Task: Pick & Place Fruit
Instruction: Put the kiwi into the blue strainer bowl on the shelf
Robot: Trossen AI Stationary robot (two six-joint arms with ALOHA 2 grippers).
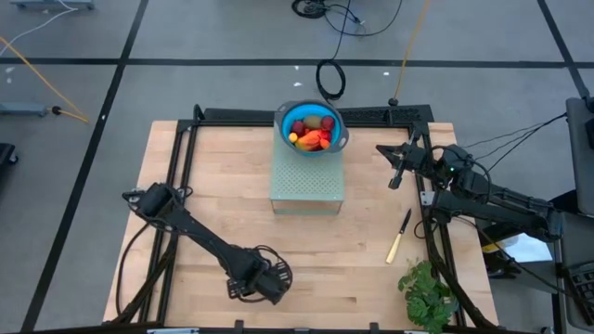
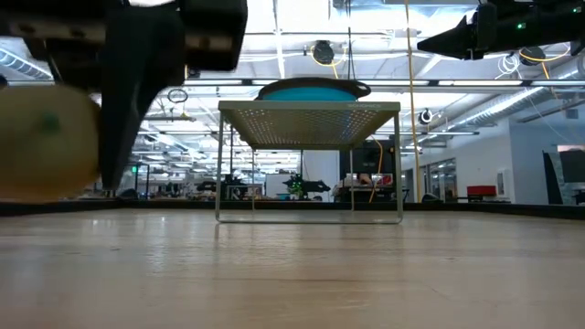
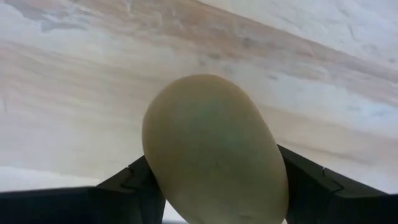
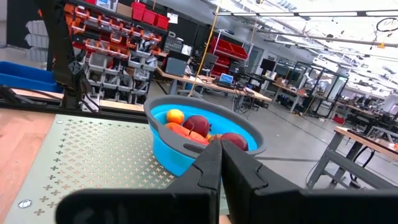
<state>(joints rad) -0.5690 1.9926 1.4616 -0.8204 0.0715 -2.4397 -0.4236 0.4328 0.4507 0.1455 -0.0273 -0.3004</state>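
A pale yellow oval fruit [image 3: 211, 149] sits between the fingers of my left gripper [image 3: 211, 186], which is shut on it near the table's front edge [image 1: 260, 278]. In the low view the fruit [image 2: 46, 151] hangs above the wood. A blue bowl [image 1: 340, 139] stands on a perforated grey-green stand [image 1: 306, 186] at the table's far middle. It holds several red, orange and brownish fruits [image 1: 311, 130]. My right gripper [image 4: 221, 155] waits shut to the right of the bowl [image 1: 397, 172], raised and pointing at it. My left gripper pinches the oval fruit between its two fingers, one dark finger [image 3: 124, 186] on each of its long sides [image 3: 155, 162]. The fingers come from above, pointing down. The fruit is lifted clear of the table, its rounded end [image 3: 199, 87] lowest.
A yellow-handled knife [image 1: 399, 237] lies on the table's right part, and a leafy green bunch [image 1: 427, 295] sits at the near right corner. A black frame [image 1: 186, 139] runs along the table's edges. Bare wood lies between my left gripper and the stand.
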